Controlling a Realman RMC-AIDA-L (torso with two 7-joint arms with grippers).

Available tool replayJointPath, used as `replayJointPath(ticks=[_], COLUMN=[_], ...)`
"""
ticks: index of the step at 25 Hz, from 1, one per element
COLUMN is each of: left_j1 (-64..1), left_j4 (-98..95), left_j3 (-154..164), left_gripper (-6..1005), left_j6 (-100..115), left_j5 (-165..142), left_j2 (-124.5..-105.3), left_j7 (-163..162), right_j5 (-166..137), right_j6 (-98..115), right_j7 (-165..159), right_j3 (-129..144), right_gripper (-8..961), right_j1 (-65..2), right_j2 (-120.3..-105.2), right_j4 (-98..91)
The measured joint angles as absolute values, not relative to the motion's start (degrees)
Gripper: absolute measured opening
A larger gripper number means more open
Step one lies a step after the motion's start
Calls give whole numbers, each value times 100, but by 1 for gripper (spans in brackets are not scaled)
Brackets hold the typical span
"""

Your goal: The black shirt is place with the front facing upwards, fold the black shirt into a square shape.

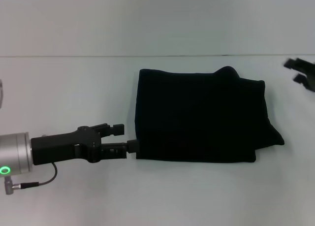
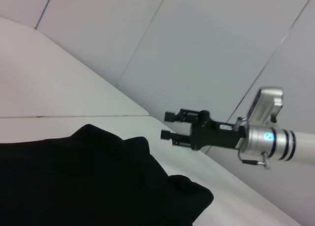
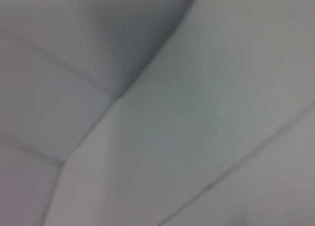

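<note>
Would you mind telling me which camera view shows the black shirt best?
The head view: the whole folded black shirt lies in frame on the table. The left wrist view shows only its far part, cut off by the frame. The right wrist view shows none of it.

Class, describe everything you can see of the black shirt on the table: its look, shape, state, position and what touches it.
The black shirt is plain, soft-looking dark cloth, already folded into a rough rectangle lying flat on the white table. No print or label shows. Its edges are fairly straight, but a bump rises along the far edge and a corner juts out toward the robot's right. The left gripper sits at its left edge, its lower finger hovering above the hem. The right gripper is apart.
</note>
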State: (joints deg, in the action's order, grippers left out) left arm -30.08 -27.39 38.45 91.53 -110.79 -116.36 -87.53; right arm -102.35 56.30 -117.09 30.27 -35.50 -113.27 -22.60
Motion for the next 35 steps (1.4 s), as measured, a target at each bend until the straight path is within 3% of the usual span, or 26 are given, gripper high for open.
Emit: replayJointPath(ticks=[4,10,16,23,35], left_j1=[-3018,-3017,-2991,-2988,-3168], left_j4=[-2717,-2658,-2606,-2495,-2515], left_j3=[3807,3650,3544,3522,3394], left_gripper=[951,951,950,950,950], left_j6=[9114,9104,9100,9103,8806], left_j5=[-11075,-11065,-11064,-11064,-11065], left_j2=[-11635,-11636,-11644,-11650,-11594], left_j7=[-8798,-9041,-9379,-9520,-10711], right_j5=[-10241,-10276,-10494,-10619,-10013], right_j6=[6311,6499,5270,4454,5963], right_j7=[-10543,-8786,-8380,-8334,-7529], right_j3=[3045,3463,4141,4433,4223], right_gripper=[631,857,852,853,855], right_j1=[-3739,-3817,-3765,-3793,-3193], right_j2=[-11393,-11734,-11937,-11940,-11970], right_j4=[-2288,-2267,-2032,-1759,-2586])
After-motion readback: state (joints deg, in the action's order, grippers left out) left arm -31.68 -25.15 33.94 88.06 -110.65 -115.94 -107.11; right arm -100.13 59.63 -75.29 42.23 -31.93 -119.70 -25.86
